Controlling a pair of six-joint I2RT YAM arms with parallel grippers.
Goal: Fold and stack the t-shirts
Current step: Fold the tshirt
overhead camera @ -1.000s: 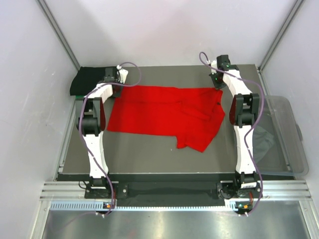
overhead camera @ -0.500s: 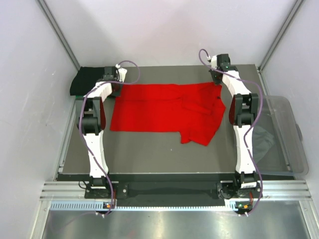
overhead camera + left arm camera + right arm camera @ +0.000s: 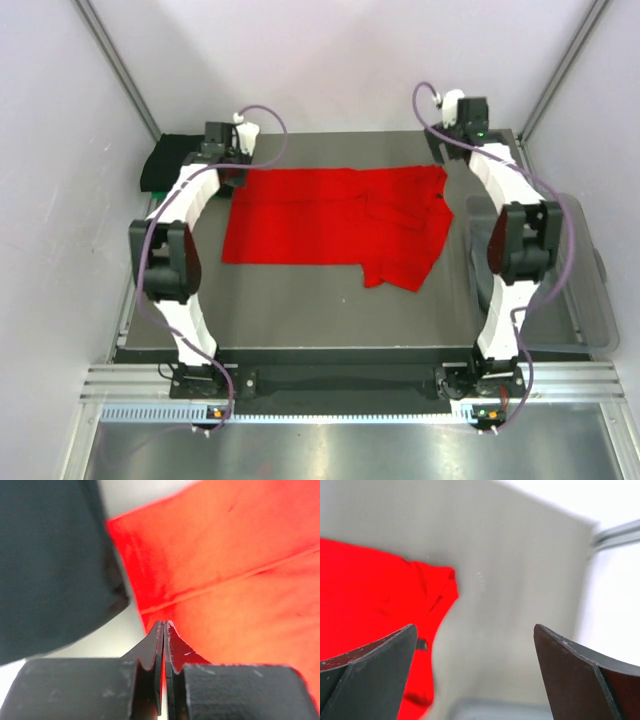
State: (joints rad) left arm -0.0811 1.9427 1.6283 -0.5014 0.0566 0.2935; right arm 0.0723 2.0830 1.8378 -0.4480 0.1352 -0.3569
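Note:
A large red t-shirt [image 3: 330,220] lies spread across the far half of the table, its right side rumpled with a flap hanging toward the front. My left gripper [image 3: 235,175] hovers at the shirt's far left corner. In the left wrist view the jaws [image 3: 163,625] are pressed together above the red cloth's edge [image 3: 240,555], a red sliver showing between them. My right gripper [image 3: 448,148] hovers over the far right corner, wide open and holding nothing [image 3: 474,627], with the red shirt [image 3: 365,590] to its left. A folded black t-shirt [image 3: 165,160] rests at the far left, close beside the left gripper [image 3: 50,555].
A clear plastic bin [image 3: 590,290] stands off the table's right edge, partly behind the right arm. White walls and metal frame posts [image 3: 120,70] close in the back and sides. Bare grey table [image 3: 300,310] stretches in front of the shirt.
The right gripper has opened, let go of the red shirt's far right corner and lifted away. Both arms' elbows swung outward. The shirt shifted slightly toward the back earlier.

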